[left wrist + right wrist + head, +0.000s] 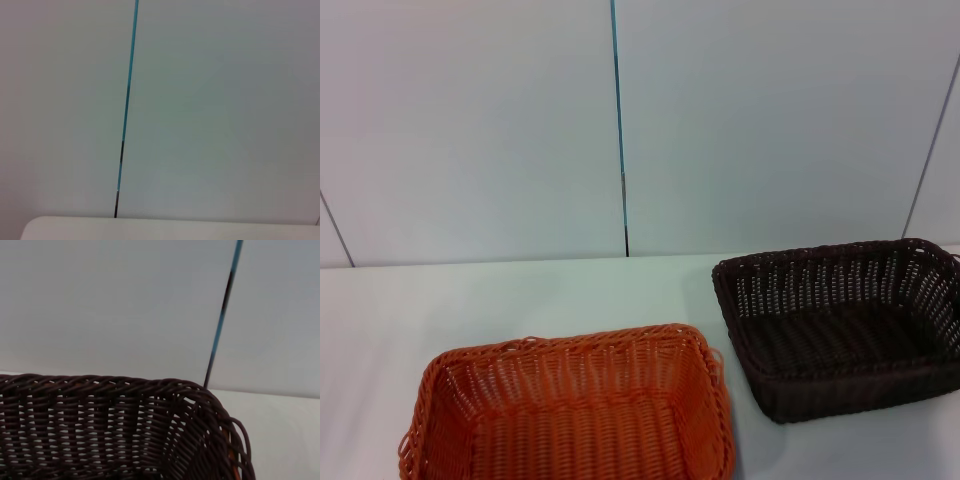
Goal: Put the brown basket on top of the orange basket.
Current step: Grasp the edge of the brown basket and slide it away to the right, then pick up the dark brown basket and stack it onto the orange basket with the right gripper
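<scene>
The brown basket (pixel 840 325) stands on the white table at the right, empty, its right end cut off by the head view's edge. The orange basket (pixel 570 410) stands at the front, left of centre, empty, apart from the brown one. In the right wrist view the brown basket's (pixel 110 430) rim and woven wall show close up, with a sliver of orange (pixel 231 455) behind its corner. Neither gripper shows in any view.
The white table (pixel 520 300) runs to a pale panelled wall (pixel 470 130) with a thin blue seam (pixel 618 120). The left wrist view shows only that wall (pixel 225 110), the seam (pixel 127 100) and a strip of the table's edge (pixel 170 229).
</scene>
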Robot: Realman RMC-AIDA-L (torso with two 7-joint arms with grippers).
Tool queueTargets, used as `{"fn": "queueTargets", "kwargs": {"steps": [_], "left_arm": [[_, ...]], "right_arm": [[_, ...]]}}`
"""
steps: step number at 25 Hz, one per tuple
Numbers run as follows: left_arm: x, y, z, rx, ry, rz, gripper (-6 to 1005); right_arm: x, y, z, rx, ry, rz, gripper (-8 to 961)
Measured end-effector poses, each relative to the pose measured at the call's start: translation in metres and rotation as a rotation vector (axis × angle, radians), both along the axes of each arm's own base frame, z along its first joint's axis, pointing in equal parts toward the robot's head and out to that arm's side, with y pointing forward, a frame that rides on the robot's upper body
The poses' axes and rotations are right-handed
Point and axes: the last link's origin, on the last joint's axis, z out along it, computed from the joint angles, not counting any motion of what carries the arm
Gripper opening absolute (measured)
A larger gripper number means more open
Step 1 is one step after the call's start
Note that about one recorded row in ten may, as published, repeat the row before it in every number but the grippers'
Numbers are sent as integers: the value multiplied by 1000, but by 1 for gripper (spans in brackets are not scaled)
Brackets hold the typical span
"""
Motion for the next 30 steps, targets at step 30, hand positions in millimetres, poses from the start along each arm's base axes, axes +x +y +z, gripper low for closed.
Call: {"fn": "queueTargets", "kwargs": {"steps": [30], "left_arm": [[2, 2, 1, 6, -18, 2, 718]], "right_arm": [[-20, -11, 80, -119, 77, -90, 190]]}}
